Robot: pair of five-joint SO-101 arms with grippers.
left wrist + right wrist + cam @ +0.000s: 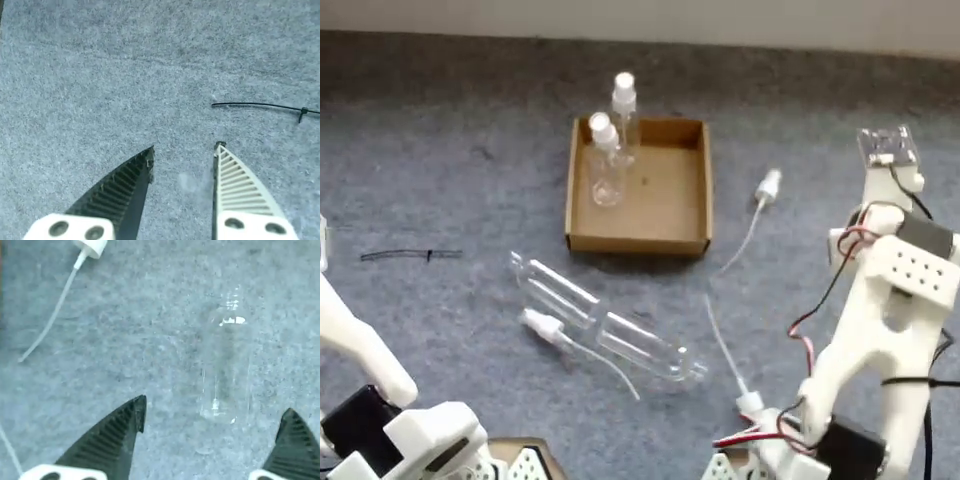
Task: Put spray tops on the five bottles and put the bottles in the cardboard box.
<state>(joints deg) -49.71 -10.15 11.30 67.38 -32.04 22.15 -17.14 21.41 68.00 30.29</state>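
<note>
Item examined: an uncapped clear bottle (225,365) on the grey carpet (150,340), directly ahead of the right gripper (214,413). Its long axis runs away from the wrist, roughly parallel to the fingers. It lies flat. It sits within the span of the widely spread fingers, nearer one than the other, with its near end about level with the fingertips; nothing is grasped. A loose spray top (90,246) with its dip tube lies beyond the farther finger, well apart from the bottle. Judgement: the right arm is clearly the nearer, and a small sideways centring looks necessary before closing across the bottle's width. The left gripper (184,148) is likewise spread and empty over carpet, near a black cable tie (260,105). In the high view, the cardboard box (640,242) holds two topped bottles (606,165), and two lying bottles (555,285) rest in front of it.
</note>
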